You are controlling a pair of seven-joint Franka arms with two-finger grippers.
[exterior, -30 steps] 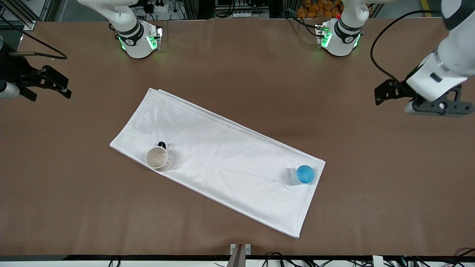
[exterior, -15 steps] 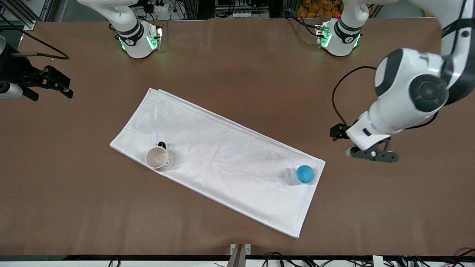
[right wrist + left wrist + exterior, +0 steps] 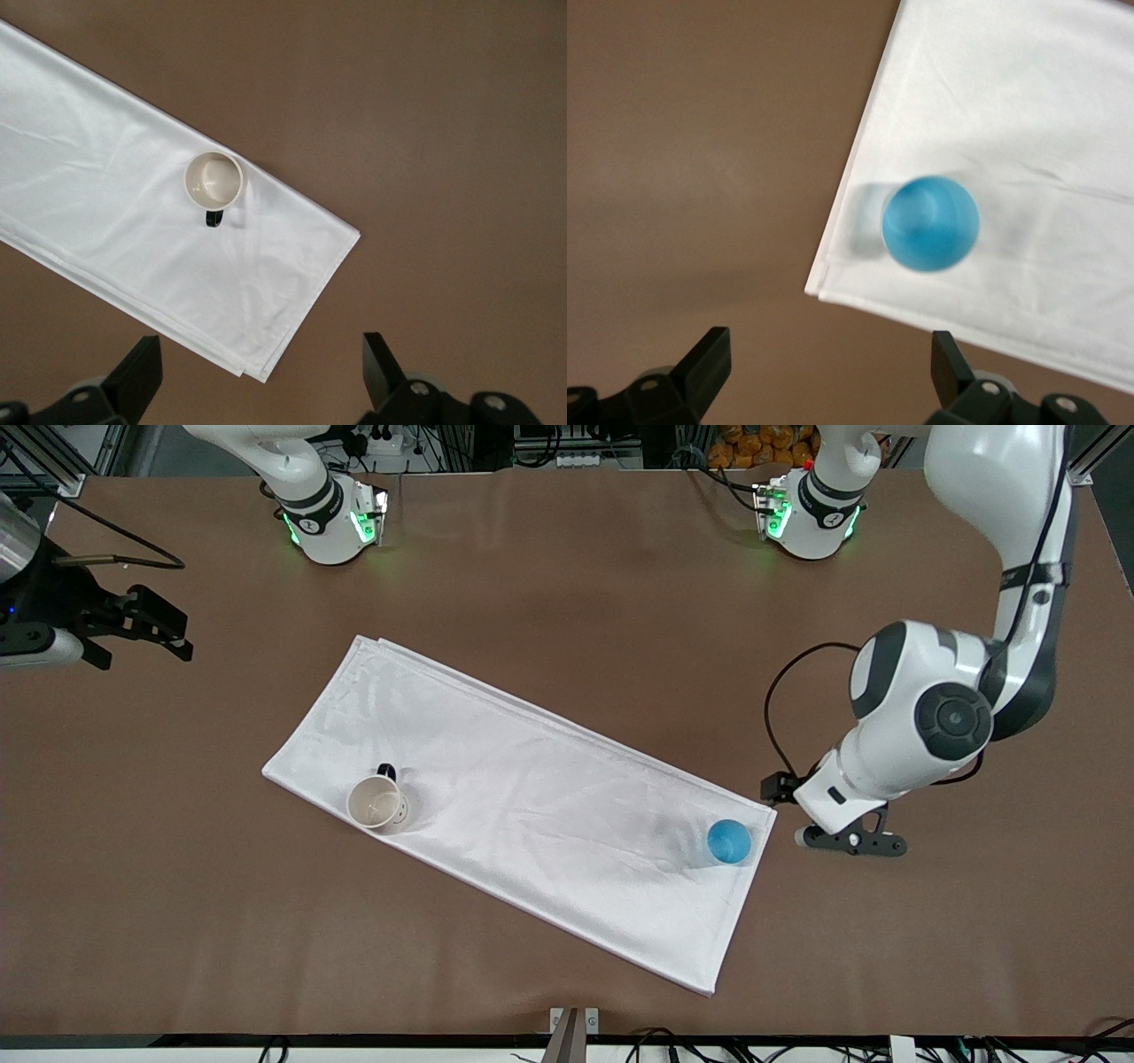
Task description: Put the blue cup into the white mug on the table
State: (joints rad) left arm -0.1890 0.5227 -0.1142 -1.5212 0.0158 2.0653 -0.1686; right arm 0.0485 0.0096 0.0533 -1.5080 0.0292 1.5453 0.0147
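Observation:
The blue cup [image 3: 729, 841] stands upright on a corner of the white folded cloth [image 3: 532, 806], toward the left arm's end. It also shows in the left wrist view [image 3: 930, 223]. The white mug [image 3: 376, 802] stands upright on the cloth's other end, its dark handle toward the robots. It also shows in the right wrist view [image 3: 213, 177]. My left gripper [image 3: 850, 840] is open and empty over the bare brown table [image 3: 567, 567], just beside the cloth's corner and the cup [image 3: 830, 354]. My right gripper [image 3: 146, 638] is open and empty, high over the right arm's end of the table [image 3: 263, 354].
The cloth lies slantwise across the middle of the table. A small metal bracket [image 3: 573, 1027] and cables sit at the table edge nearest the front camera. Both arm bases [image 3: 332, 514] stand along the top of the front view.
My left arm has swung in from the table's end and come down beside the blue cup. My right gripper has shifted slightly. The cup and mug have not moved.

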